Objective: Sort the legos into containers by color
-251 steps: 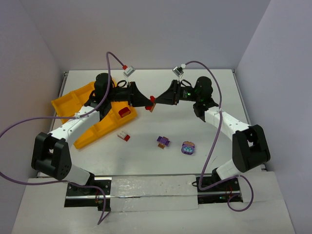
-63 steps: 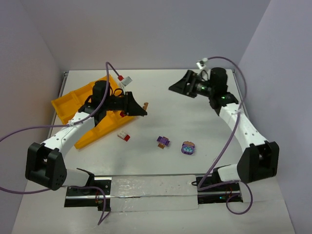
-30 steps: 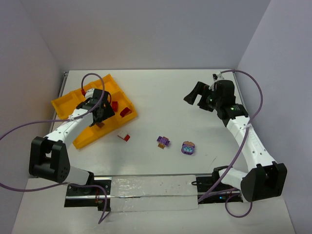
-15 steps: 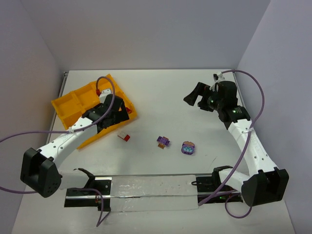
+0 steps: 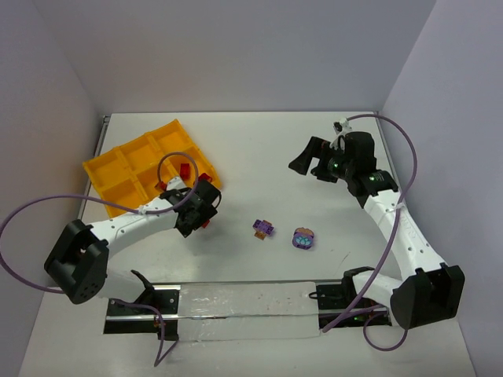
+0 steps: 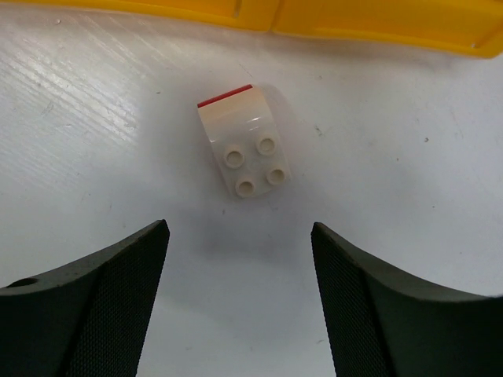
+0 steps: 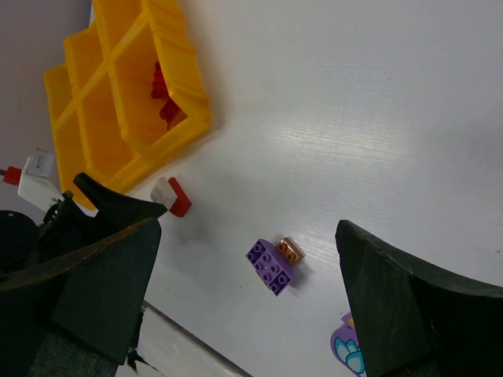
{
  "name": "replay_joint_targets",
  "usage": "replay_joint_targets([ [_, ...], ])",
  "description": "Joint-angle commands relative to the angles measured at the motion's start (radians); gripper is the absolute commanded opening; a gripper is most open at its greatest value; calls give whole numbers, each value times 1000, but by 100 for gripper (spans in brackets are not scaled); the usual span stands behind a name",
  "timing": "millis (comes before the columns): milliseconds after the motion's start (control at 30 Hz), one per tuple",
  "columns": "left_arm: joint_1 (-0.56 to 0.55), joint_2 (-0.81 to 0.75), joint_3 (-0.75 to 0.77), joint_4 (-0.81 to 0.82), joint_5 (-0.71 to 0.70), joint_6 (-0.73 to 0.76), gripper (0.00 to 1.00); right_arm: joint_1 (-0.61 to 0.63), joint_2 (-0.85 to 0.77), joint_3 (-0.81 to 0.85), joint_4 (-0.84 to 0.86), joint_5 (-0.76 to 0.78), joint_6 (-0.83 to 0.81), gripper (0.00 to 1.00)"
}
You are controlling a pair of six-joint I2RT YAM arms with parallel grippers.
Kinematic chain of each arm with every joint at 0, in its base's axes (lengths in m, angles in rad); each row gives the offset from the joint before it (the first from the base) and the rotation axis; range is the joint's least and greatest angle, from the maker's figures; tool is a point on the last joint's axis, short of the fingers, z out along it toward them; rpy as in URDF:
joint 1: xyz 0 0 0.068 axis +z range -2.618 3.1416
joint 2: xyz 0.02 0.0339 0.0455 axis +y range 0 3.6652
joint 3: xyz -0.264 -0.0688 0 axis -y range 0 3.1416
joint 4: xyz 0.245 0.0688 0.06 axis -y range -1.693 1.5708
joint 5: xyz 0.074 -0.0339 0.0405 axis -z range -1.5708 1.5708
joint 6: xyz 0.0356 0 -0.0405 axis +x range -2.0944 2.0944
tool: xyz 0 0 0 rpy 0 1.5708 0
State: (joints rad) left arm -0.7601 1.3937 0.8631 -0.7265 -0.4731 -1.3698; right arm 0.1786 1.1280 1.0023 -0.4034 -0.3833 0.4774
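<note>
A white-and-red lego (image 6: 244, 145) lies on the table just ahead of my left gripper (image 6: 240, 228). That gripper is open, its fingers apart from the brick and nothing between them. From above, the left gripper (image 5: 201, 216) hangs over this lego (image 5: 207, 224) beside the yellow containers tray (image 5: 130, 161). Red legos (image 5: 187, 170) sit in the tray's near right cell. A purple-and-orange lego (image 5: 263, 228) and a purple-and-light-blue lego (image 5: 303, 238) lie mid-table. My right gripper (image 5: 302, 163) is open, held high at the right; its wrist view shows it (image 7: 248, 226) empty above the purple lego (image 7: 271, 263).
The tray's rim (image 6: 354, 16) runs just beyond the white-and-red lego. The tray (image 7: 118, 102) stands against the left side of the table near the wall. A metal rail (image 5: 244, 302) lines the table's near edge between the arm bases.
My left gripper has come off the tray, down toward the near side, to the white-and-red lego on the table, its jaws a little narrower. The right gripper has shifted slightly left.
</note>
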Motion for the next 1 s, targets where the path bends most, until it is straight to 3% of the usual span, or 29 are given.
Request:
replay_joint_targets([
  [0, -5, 37, 42, 4, -51, -92, 78, 23, 11, 42, 43, -19, -8, 100],
  [667, 1, 134, 59, 65, -134, -127, 71, 96, 65, 90, 23, -19, -5, 100],
  [967, 13, 161, 58, 98, -117, -120, 60, 110, 74, 99, 9, -12, -8, 100],
])
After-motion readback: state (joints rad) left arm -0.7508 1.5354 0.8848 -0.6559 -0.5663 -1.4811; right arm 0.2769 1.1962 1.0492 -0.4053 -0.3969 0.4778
